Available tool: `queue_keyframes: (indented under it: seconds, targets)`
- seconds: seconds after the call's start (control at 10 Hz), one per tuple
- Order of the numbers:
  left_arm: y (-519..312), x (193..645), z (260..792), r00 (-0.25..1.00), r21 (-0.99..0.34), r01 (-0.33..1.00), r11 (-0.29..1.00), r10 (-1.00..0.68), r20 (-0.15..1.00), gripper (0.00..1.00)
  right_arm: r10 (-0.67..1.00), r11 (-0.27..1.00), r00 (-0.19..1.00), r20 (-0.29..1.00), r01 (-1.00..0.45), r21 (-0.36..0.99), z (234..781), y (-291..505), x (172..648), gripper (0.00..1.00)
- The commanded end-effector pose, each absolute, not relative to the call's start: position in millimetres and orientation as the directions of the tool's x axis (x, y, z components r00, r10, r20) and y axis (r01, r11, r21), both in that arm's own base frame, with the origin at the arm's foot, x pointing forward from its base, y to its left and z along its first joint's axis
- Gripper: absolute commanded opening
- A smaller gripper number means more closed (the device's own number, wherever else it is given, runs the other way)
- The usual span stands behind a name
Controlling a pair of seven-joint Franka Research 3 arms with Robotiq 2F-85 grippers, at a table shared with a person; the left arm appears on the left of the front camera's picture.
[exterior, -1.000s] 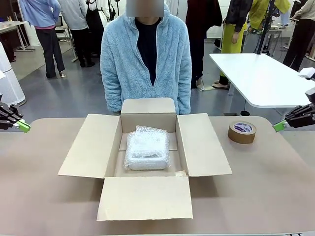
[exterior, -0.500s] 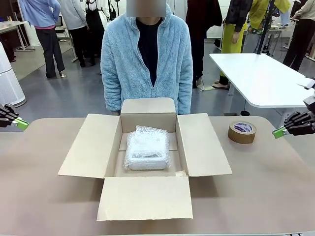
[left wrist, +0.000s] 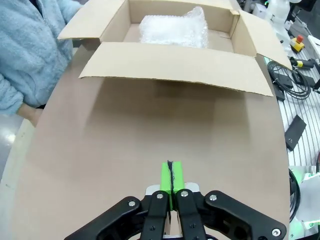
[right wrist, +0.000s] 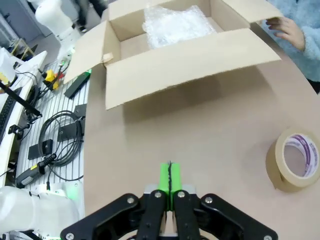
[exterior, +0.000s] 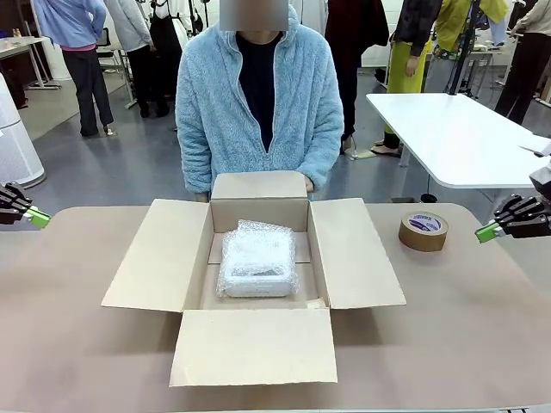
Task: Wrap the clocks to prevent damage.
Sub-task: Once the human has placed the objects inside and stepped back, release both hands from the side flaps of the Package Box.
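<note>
The clocks are a whitish bundle in clear bubble wrap, lying flat on the floor of the open cardboard box at mid-table. The bundle also shows as clocks in the left wrist view and as clocks in the right wrist view. My left gripper hovers shut at the table's far left edge, holding nothing. At the far right my right gripper is shut too, empty, beside the tape. Both wrist views show green pads pressed together, like the pads.
A brown tape roll lies right of the box, also seen as tape roll. A person in a light blue fleece stands at the far side with a hand on the far flap. Cables and gear lie off the table's side.
Both grippers have dipped slightly. The person's hand has come to the far flap. The bundle and box have not moved.
</note>
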State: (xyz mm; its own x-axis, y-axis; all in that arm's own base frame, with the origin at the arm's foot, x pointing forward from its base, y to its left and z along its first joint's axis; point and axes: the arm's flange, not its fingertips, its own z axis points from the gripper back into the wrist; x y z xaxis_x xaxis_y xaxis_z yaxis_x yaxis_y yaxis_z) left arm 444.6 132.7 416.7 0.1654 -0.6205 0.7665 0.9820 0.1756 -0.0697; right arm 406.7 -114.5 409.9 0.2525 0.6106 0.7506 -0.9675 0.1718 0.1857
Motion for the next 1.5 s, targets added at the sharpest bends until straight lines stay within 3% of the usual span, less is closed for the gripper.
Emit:
queue_keyframes:
  seconds: [0.0, 0.2, 0.3, 1.4]
  targets:
    - [129.4, 440.0, 418.3, 0.185, -0.085, 0.979, 0.186, -0.629, 0.755, 0.01, 0.616, 0.076, 0.189, 0.765, -0.981, 0.181, 409.0, -119.1, 409.8, 0.01]
    - [132.7, 444.5, 416.8, 0.165, -0.069, 0.982, 0.175, -0.622, 0.765, 0.01, 0.620, 0.038, 0.165, 0.767, -0.983, 0.180, 411.7, -112.3, 407.7, 0.01]
    - [132.7, 444.5, 416.8, 0.165, -0.069, 0.982, 0.175, -0.622, 0.765, 0.01, 0.606, 0.101, 0.207, 0.768, -0.978, 0.184, 410.9, -109.6, 406.7, 0.01]
    - [132.7, 444.5, 416.8, 0.165, -0.069, 0.982, 0.175, -0.622, 0.765, 0.01, 0.606, 0.101, 0.207, 0.768, -0.978, 0.184, 410.9, -109.6, 406.7, 0.01]
